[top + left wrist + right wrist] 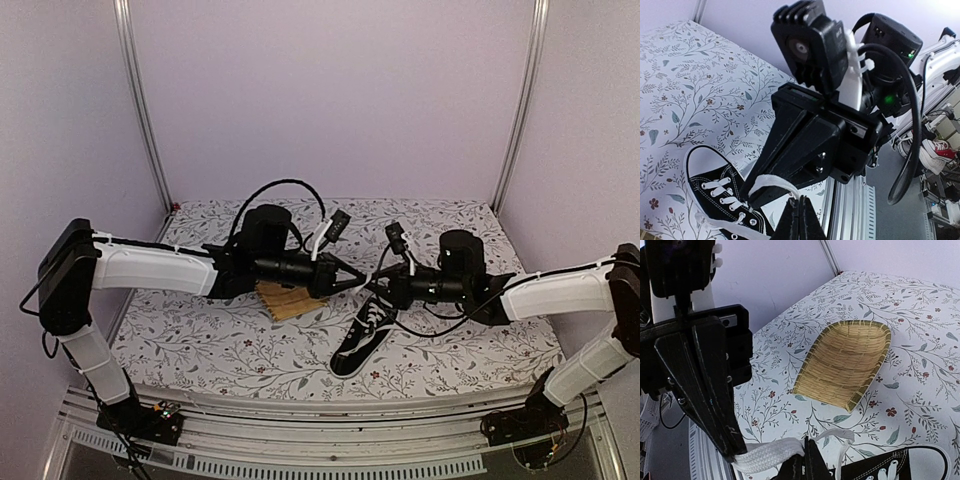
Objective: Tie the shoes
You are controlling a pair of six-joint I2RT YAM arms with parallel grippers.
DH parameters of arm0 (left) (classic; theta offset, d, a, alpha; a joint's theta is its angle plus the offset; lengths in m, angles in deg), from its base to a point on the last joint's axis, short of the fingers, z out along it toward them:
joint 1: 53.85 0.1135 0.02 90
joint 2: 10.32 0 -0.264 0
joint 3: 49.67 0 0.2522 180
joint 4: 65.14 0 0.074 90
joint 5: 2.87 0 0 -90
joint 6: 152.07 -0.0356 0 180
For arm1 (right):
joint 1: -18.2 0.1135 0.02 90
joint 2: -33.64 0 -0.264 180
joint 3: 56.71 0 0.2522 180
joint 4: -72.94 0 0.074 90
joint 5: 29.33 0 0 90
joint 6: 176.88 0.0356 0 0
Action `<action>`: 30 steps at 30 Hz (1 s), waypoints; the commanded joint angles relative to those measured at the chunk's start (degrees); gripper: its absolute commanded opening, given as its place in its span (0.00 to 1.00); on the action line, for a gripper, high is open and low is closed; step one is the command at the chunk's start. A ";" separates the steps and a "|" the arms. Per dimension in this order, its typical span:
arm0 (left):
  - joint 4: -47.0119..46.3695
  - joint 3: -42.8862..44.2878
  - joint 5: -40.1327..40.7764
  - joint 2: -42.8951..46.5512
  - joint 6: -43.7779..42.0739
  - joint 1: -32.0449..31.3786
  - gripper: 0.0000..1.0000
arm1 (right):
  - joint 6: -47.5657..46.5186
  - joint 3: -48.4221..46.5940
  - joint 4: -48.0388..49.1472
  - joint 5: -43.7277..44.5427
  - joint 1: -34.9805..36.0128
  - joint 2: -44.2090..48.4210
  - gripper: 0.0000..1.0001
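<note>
From above, my left tool (350, 283) and right tool (386, 287) meet just over the black sneaker (362, 338), which lies toward the near side of the bench (200, 350). Left wrist: both are clamped tight on the white lace (772, 182) (a short span runs between them). Right wrist: the same pinch shows, with a woven tray (845, 365) beyond.

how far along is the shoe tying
Early. Done: the black sneaker is laced up its front. In hand: the left gripper and right gripper both pinch the white lace, held up above the shoe, tips close together. Left: no knot or bow shows, so crossing, knotting and looping remain.
</note>
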 commanded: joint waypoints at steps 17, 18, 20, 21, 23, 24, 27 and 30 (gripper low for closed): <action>-0.18 -14.42 8.25 -1.07 7.35 -4.06 0.92 | 4.56 4.93 -1.13 12.93 0.34 10.03 0.02; -0.08 -14.58 8.21 -1.39 7.50 -4.35 0.92 | 4.56 4.72 -1.18 12.79 0.33 10.01 0.02; 0.07 -14.60 7.75 -2.22 7.83 -4.50 0.92 | 4.55 4.33 -1.19 12.64 0.34 9.92 0.02; 0.02 -14.50 6.97 -2.75 7.95 -4.66 0.92 | 4.56 4.20 -1.26 12.67 0.35 9.92 0.02; -0.52 -13.94 4.94 -4.09 8.37 -5.06 0.92 | 4.48 3.98 -1.21 12.82 0.31 9.96 0.02; -0.57 -13.57 3.67 -4.81 8.50 -5.44 0.92 | 4.47 3.85 -1.20 12.91 0.34 10.00 0.02; -0.13 -12.68 2.33 -6.43 8.38 -6.97 0.92 | 4.31 3.39 -1.50 13.01 0.31 10.47 0.02; 0.94 -12.19 1.46 -7.32 8.09 -7.56 0.92 | 3.96 2.94 -2.01 13.14 0.35 11.02 0.02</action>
